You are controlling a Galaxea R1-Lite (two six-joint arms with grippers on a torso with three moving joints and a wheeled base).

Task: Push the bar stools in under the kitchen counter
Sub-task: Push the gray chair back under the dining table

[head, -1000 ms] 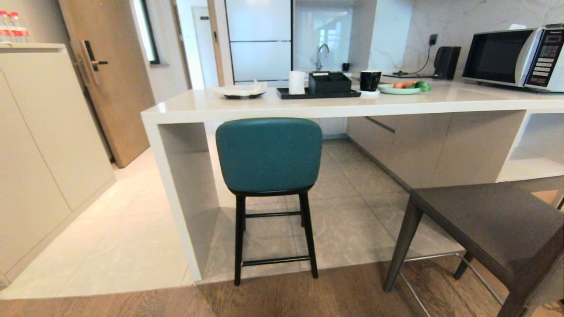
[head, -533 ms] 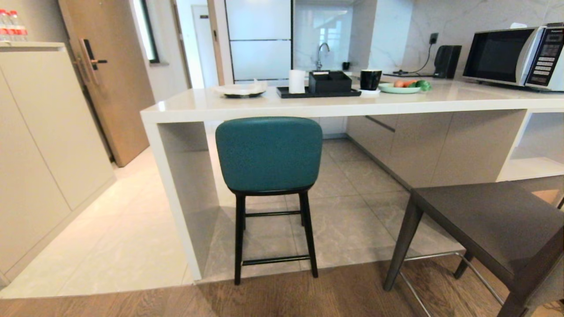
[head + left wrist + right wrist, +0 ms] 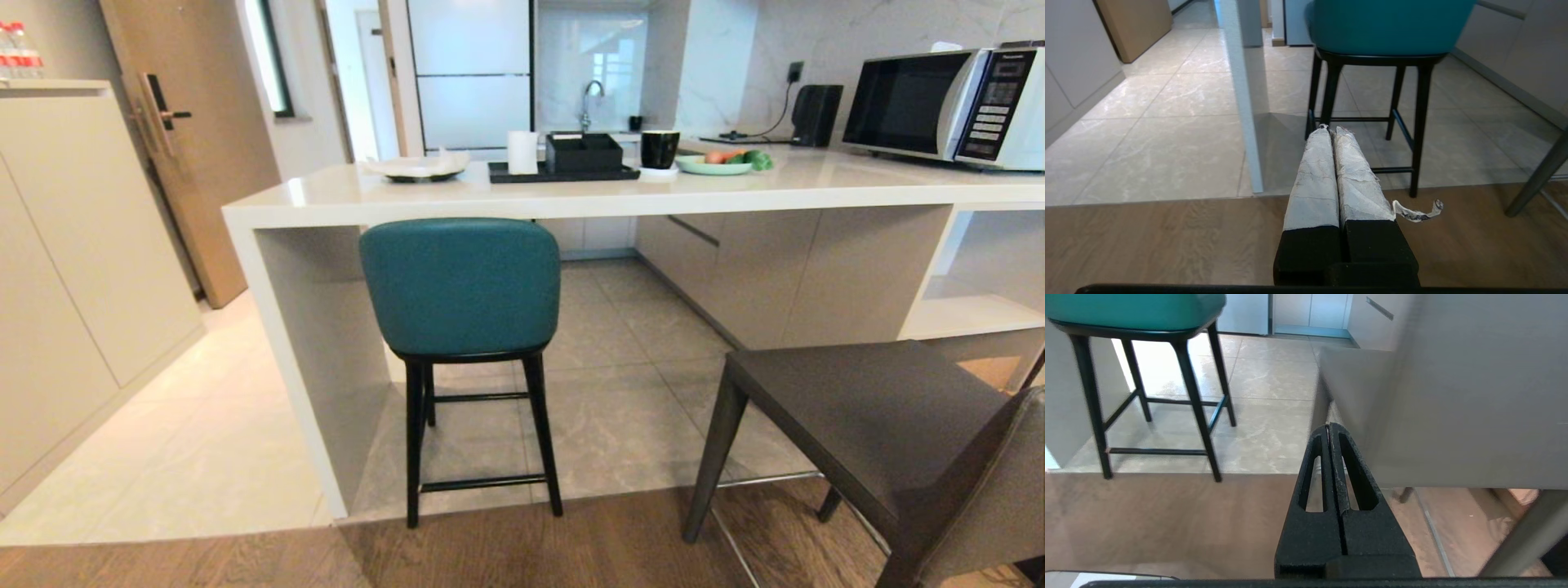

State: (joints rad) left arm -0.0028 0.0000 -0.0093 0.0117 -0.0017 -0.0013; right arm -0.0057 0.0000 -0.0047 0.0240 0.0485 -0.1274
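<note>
A teal bar stool [image 3: 460,286] on thin black legs stands partly under the left end of the off-white kitchen counter [image 3: 571,198], its back toward me. It also shows in the left wrist view as the teal stool [image 3: 1388,24] and in the right wrist view as the teal stool [image 3: 1135,310]. A grey stool [image 3: 865,416] stands out from the counter at the near right, and its grey backrest [image 3: 1453,396] fills much of the right wrist view. My left gripper [image 3: 1331,130], wrapped in white tape, is shut and empty. My right gripper [image 3: 1329,425] is shut and empty, close to the grey stool's edge. Neither arm shows in the head view.
The counter top carries a microwave [image 3: 939,106], a black tray [image 3: 563,171], a mug [image 3: 659,149], a plate of vegetables [image 3: 718,162] and a white dish [image 3: 416,167]. A tall cabinet [image 3: 73,245] and a wooden door [image 3: 188,139] stand left. Tile meets wood floor [image 3: 531,547] in front.
The whole head view has shifted: counter and both stools sit further left in the picture, so the camera has moved. The stools keep their places relative to the counter.
</note>
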